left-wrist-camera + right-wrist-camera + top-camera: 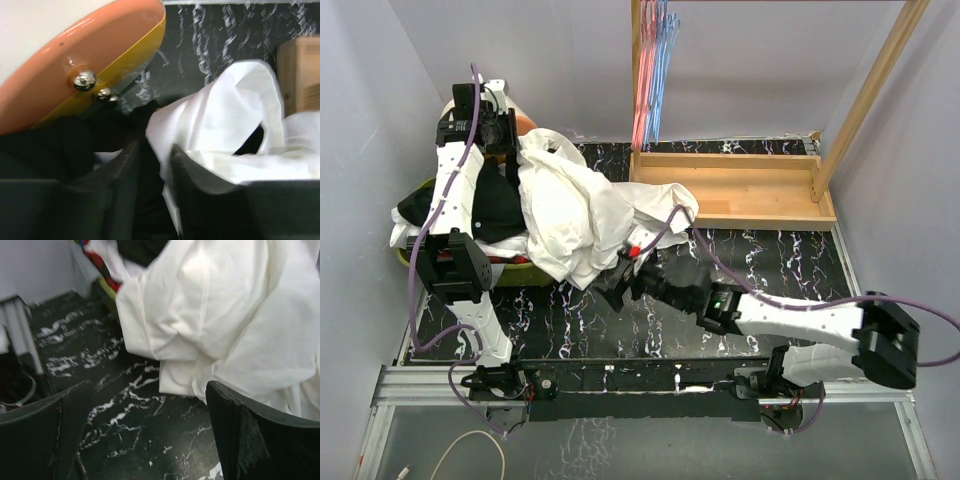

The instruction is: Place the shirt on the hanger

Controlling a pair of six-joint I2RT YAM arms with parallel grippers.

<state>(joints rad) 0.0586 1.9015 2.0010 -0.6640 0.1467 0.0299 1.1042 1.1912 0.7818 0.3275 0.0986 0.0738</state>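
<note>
You have shirt (575, 215) heaped left of centre on table (620, 320), draped over basket (510, 272). Rack (730, 190) behind-right, hangers (653, 80) above it. Right gripper (610, 287) just before shirt.

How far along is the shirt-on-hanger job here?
Done: little. The shirt drapes from the basket onto the table. In hand: nothing; the left gripper is partly open by it, while the right gripper is open by its lower edge. Left: the hanger hangs on the rack, untouched.
</note>
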